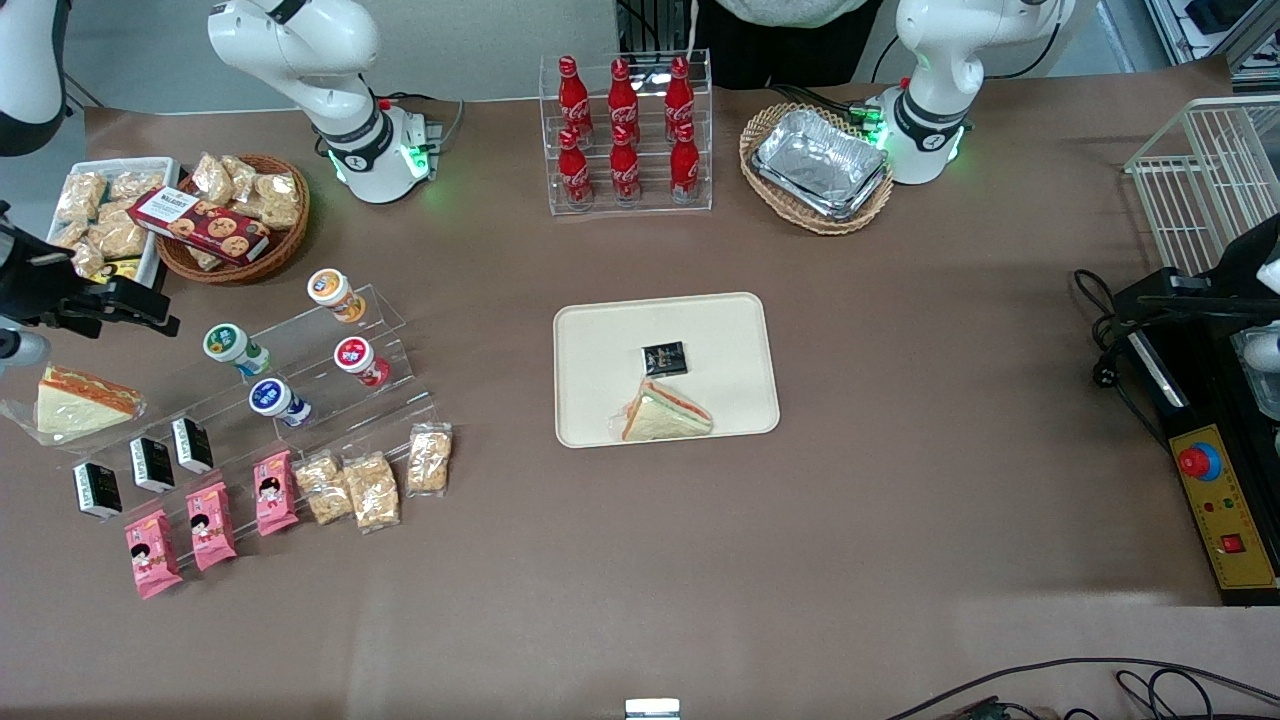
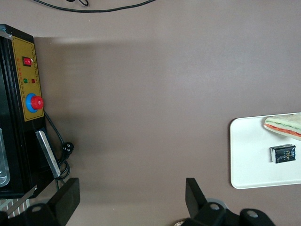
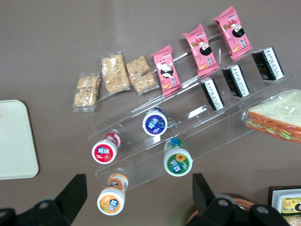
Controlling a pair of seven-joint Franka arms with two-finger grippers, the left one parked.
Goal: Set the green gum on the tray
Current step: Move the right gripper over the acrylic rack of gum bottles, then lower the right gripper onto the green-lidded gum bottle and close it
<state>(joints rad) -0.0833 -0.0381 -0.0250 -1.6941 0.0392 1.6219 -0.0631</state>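
The green gum (image 1: 225, 343) is a small white bottle with a green-rimmed lid. It stands on a clear stepped shelf (image 1: 385, 312) toward the working arm's end of the table, and it also shows in the right wrist view (image 3: 178, 162). My right gripper (image 1: 130, 305) hangs open and empty above the table beside that shelf. In the right wrist view the gripper (image 3: 139, 197) has its fingers wide apart, and the gum is between them but farther out. The cream tray (image 1: 600, 350) lies mid-table and holds a sandwich (image 1: 665, 415) and a small black packet (image 1: 665, 358). The tray's edge also shows in the right wrist view (image 3: 14, 141).
Orange-lidded (image 1: 330, 290), red-lidded (image 1: 357, 358) and blue-lidded (image 1: 272, 398) bottles share the shelf. Black boxes (image 1: 152, 463), pink packets (image 1: 210, 525) and cracker bags (image 1: 370, 488) lie nearer the front camera. A wrapped sandwich (image 1: 80, 400), a cookie basket (image 1: 235, 220), a cola rack (image 1: 625, 130) and a foil pan (image 1: 820, 165) stand around.
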